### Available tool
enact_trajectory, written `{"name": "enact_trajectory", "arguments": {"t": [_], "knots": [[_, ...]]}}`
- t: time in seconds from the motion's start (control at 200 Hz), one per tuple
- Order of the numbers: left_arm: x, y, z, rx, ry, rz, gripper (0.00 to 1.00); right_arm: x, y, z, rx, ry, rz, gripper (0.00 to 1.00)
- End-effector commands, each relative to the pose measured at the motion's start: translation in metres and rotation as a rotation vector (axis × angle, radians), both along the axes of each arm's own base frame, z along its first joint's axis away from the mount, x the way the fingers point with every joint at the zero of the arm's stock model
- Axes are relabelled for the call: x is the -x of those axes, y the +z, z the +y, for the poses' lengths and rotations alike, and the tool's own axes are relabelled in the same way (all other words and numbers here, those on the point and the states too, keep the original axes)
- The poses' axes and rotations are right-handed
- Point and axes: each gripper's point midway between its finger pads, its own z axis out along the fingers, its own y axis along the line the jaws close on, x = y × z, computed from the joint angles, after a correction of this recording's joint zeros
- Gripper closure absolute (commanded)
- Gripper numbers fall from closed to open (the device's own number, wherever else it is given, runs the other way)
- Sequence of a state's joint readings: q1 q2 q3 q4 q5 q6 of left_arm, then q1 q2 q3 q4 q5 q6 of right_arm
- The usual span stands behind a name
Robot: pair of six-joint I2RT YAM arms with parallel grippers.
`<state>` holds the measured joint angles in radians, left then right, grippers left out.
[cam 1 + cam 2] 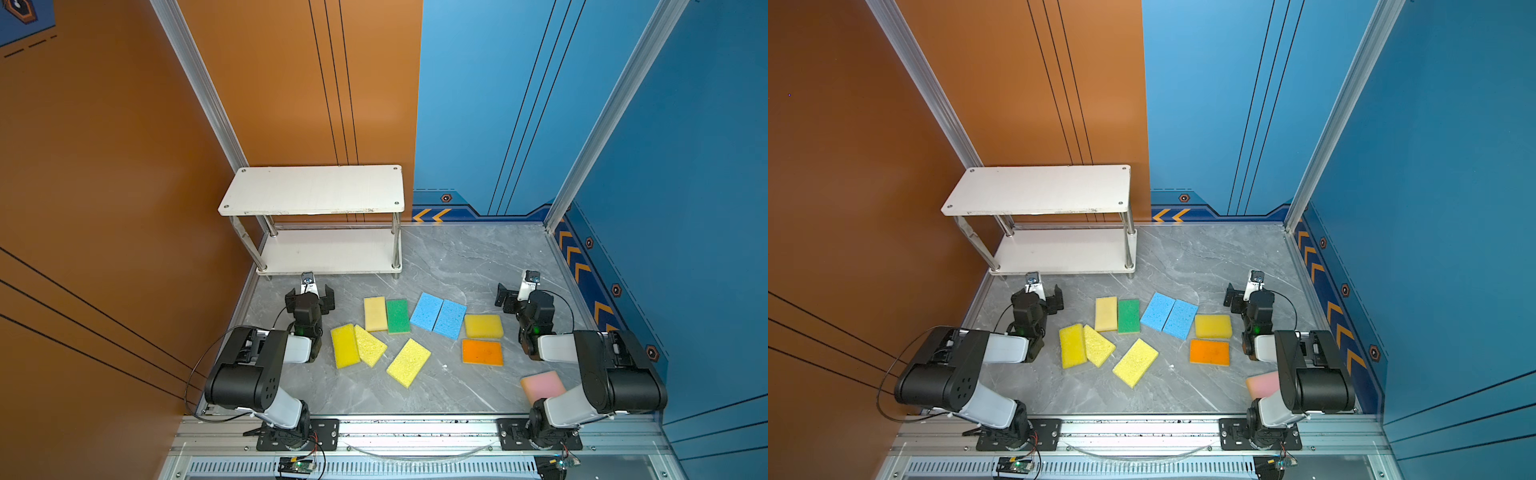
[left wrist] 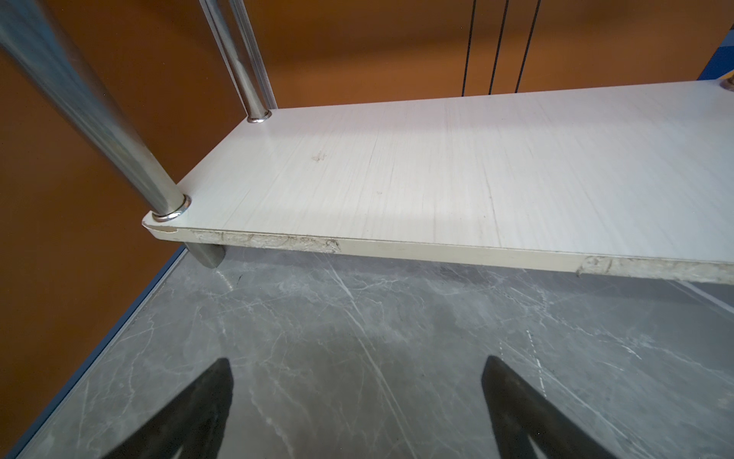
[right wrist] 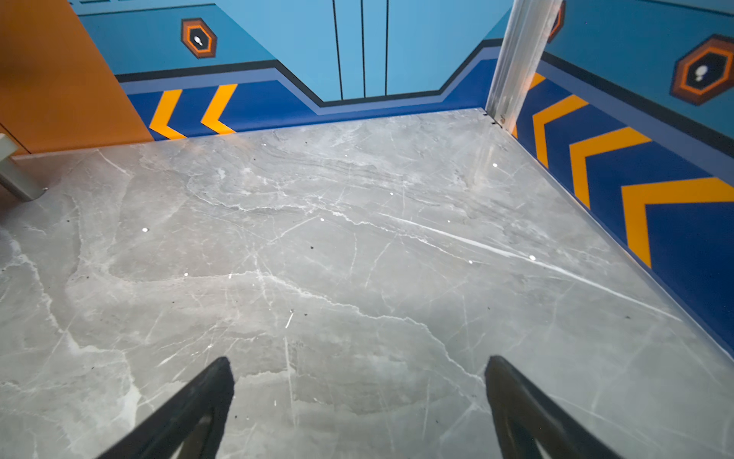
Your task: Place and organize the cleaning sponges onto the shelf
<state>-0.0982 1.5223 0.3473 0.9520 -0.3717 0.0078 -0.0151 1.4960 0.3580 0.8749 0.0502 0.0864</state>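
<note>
Left gripper (image 2: 356, 363) and right gripper (image 3: 357, 363): fingers spread, empty.
Cleaning sponges (image 1: 408, 361) at the shelf (image 1: 313, 189)'s five o'clock; pink sponge (image 1: 540, 384) apparently half under right arm (image 1: 615, 374).

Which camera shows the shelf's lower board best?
Left wrist: the lower board fills it close up, chipped edge included. Both top views show it small, partly under the top board. Right wrist catches only a corner.

Sponges (image 1: 408, 362) lie before the shelf (image 1: 311, 189) (one seemingly under the right arm (image 1: 615, 370)).
</note>
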Motion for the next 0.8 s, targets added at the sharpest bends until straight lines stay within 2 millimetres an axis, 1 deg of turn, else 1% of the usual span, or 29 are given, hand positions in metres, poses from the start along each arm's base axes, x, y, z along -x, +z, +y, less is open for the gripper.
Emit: {"name": "enact_trajectory", "arguments": {"t": [0.0,0.095,0.15,0.23,0.31,0.385,0.47,0.541,0.571,0.716,0.791], "knots": [[0.003,0.015,0.006,-0.025,0.048,-0.016,0.02,-0.002,0.016,-0.015,-0.007,-0.086,0.013,0.0],[0.004,0.026,0.007,-0.041,0.066,-0.008,0.02,-0.001,0.026,-0.023,-0.016,-0.147,0.073,0.0],[0.004,0.033,0.007,-0.051,0.075,-0.009,0.02,-0.003,0.033,-0.031,-0.076,-0.202,0.124,0.0],[0.004,0.044,0.003,-0.071,0.072,-0.011,0.02,-0.005,0.04,-0.032,-0.162,-0.223,0.185,0.0],[0.002,0.055,-0.001,-0.048,0.08,0.006,0.02,-0.007,0.049,-0.027,-0.233,-0.226,0.233,0.0],[-0.002,0.065,-0.01,-0.017,0.06,0.046,0.02,-0.006,0.056,-0.014,-0.304,-0.187,0.265,0.0],[-0.002,0.078,-0.027,-0.008,0.027,0.068,0.02,-0.001,0.062,0.0,-0.381,-0.145,0.314,0.0],[0.002,0.083,-0.045,0.031,-0.017,0.101,0.02,0.006,0.065,0.02,-0.452,-0.066,0.364,0.01],[0.002,0.086,-0.054,0.046,-0.043,0.115,0.02,0.01,0.066,0.025,-0.467,-0.06,0.394,0.0],[0.012,0.094,-0.103,0.089,-0.174,0.203,0.02,0.039,0.06,0.047,-0.506,-0.03,0.553,0.0],[0.022,0.092,-0.124,0.141,-0.239,0.261,0.02,0.06,0.058,0.054,-0.502,-0.017,0.627,0.0]]}}
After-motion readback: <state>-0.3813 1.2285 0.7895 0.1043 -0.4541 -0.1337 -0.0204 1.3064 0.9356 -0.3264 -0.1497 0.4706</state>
